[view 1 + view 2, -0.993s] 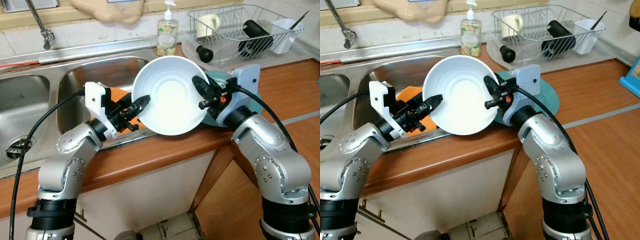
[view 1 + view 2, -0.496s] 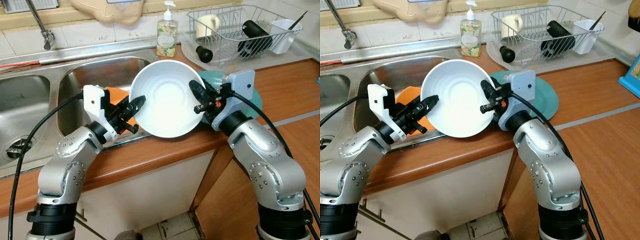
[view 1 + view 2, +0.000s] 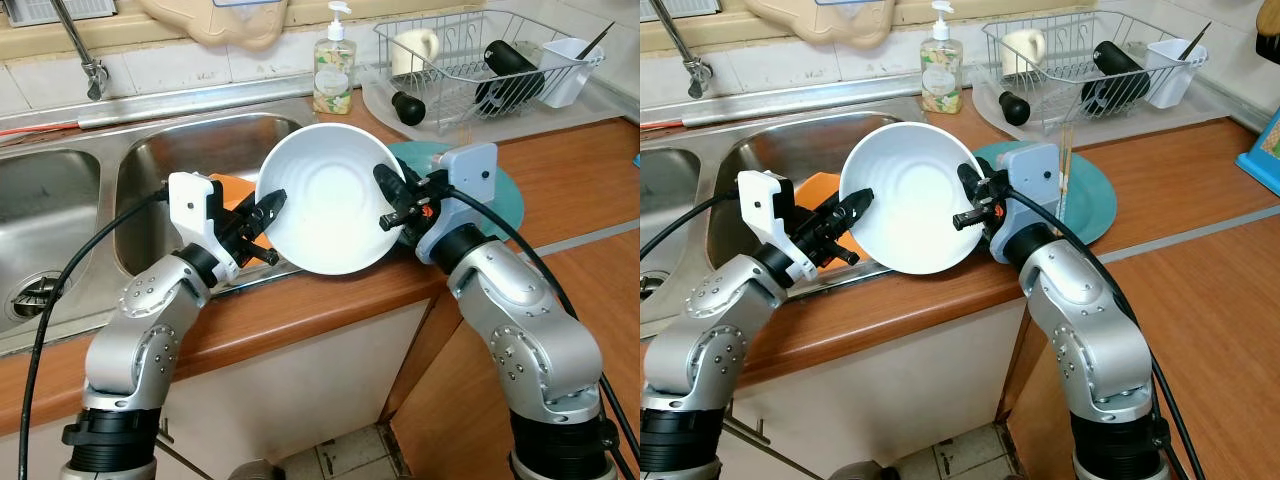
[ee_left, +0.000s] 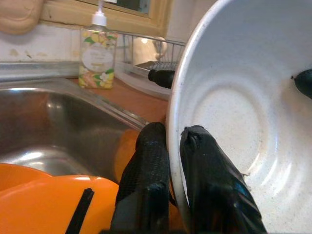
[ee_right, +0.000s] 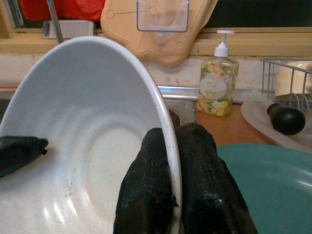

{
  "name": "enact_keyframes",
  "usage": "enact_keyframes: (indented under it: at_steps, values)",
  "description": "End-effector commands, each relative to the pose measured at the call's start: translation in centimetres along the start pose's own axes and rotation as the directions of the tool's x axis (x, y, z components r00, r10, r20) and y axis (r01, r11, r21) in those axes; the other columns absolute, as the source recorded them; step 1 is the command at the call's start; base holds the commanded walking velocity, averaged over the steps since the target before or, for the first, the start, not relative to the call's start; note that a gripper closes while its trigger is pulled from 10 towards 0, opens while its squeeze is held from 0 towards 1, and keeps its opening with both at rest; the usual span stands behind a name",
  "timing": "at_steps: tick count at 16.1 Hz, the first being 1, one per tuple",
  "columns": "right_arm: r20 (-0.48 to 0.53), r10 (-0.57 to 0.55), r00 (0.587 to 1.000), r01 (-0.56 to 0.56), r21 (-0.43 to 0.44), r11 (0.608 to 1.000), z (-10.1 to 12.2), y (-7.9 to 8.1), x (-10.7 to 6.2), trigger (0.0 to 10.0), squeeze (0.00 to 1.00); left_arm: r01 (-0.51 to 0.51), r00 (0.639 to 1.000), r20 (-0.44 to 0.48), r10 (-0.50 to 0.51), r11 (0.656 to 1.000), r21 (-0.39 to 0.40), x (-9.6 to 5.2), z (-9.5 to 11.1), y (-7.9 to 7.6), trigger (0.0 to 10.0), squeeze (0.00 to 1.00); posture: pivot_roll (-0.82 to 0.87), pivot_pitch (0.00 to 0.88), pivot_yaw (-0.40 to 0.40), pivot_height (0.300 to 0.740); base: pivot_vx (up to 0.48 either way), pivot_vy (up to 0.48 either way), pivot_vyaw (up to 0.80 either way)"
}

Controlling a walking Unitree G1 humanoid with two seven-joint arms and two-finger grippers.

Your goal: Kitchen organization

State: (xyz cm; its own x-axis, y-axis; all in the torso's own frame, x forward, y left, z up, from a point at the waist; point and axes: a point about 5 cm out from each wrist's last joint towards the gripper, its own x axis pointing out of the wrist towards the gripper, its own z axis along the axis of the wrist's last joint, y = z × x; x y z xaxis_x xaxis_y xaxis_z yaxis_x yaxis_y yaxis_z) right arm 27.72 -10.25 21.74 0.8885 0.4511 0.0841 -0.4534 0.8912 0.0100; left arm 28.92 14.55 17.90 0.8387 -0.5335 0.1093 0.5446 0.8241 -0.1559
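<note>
- Wooden brown counter [image 3: 300, 310] runs along a double stainless-steel sink [image 3: 60, 210], with a tiled wall and a chrome tap [image 3: 80, 45] behind it.
- Held tilted above the counter's front edge, between the two arms, is a round white ceramic bowl [image 3: 330, 205], its hollow facing the camera.
- Left gripper [image 3: 268, 212] is clamped on the bowl's left rim, one black finger inside the bowl and one behind it, as the left wrist view shows [image 4: 168, 161].
- Right gripper [image 3: 392, 195] pinches the opposite rim the same way [image 5: 173, 195].
- Flat teal round plate [image 3: 1095, 195] lies on the counter just behind the right gripper.
- Orange plastic item [image 3: 235, 190] sits in the right sink basin behind the left gripper.
- Clear soap dispenser bottle [image 3: 334, 70] stands at the sink's back edge.
- Wire dish rack [image 3: 480, 60] holds a cream mug [image 3: 415, 48], a black cylinder [image 3: 510, 65] and a white utensil cup [image 3: 570, 68].
</note>
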Motion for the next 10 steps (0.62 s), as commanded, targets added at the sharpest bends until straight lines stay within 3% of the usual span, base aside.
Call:
enact_keyframes:
  at_steps: [1, 2, 3, 4, 5, 6, 7, 10]
  values:
    - [0.011, 0.051, 0.999, -0.051, 0.001, 0.999, 0.3, 0.7, -0.1, 10.0, 0.00, -0.055, 0.998, 0.015, 0.055, 0.998, 0.040, -0.1, 0.4, 0.9, 0.0, 0.00, -0.06, 0.000, 0.063, 0.740, 0.000, 0.000, 0.00]
    - [0.008, 0.050, 0.999, -0.050, -0.001, 0.999, 0.2, 0.7, -0.1, 10.0, 0.00, -0.068, 0.997, 0.023, 0.068, 0.997, 0.040, -0.1, 0.6, 1.1, 0.0, 0.00, -0.06, 0.000, 0.064, 0.740, 0.000, 0.000, 0.00]
    - [0.005, 0.050, 0.999, -0.050, 0.006, 0.999, 0.2, 0.7, -0.1, 10.0, 0.55, -0.091, 0.995, 0.039, 0.090, 0.995, 0.039, -0.1, 0.8, 1.4, 0.0, 0.00, -0.06, 0.000, 0.064, 0.740, 0.000, 0.000, 0.00]
    - [0.003, 0.051, 0.999, -0.051, 0.016, 0.999, 0.1, 0.7, 0.0, 10.0, 1.00, -0.108, 0.993, 0.051, 0.106, 0.993, 0.039, -0.1, 1.1, 1.7, 0.0, 0.00, -0.06, 0.000, 0.064, 0.740, 0.000, 0.000, 0.00]
    - [0.002, 0.049, 0.999, -0.049, 0.015, 0.999, 0.1, 0.6, 0.0, 10.0, 1.00, -0.112, 0.992, 0.055, 0.110, 0.993, 0.036, -0.1, 1.2, 1.7, 0.0, 0.00, -0.06, 0.000, 0.064, 0.740, 0.000, 0.000, 0.00]
    - [0.003, 0.049, 0.999, -0.050, 0.004, 0.999, 0.2, 0.6, 0.0, 10.0, 0.44, -0.126, 0.990, 0.068, 0.124, 0.991, 0.035, -0.1, 1.4, 1.9, 0.0, 0.00, -0.06, 0.000, 0.062, 0.740, 0.000, 0.000, 0.00]
    - [0.002, 0.059, 0.998, -0.059, 0.001, 0.998, 0.2, 0.7, 0.0, 10.0, 0.00, -0.139, 0.987, 0.083, 0.136, 0.990, 0.028, -0.1, 1.5, 2.0, 0.0, 0.00, -0.06, 0.000, 0.060, 0.740, 0.000, 0.000, 0.00]
    - [-0.014, 0.108, 0.994, -0.108, -0.017, 0.994, 0.1, 1.1, -0.1, 10.0, 0.00, -0.186, 0.978, 0.106, 0.181, 0.982, 0.041, 0.2, 1.9, 2.7, 0.0, 0.00, -0.06, 0.000, 0.058, 0.740, 0.000, 0.000, 0.00]
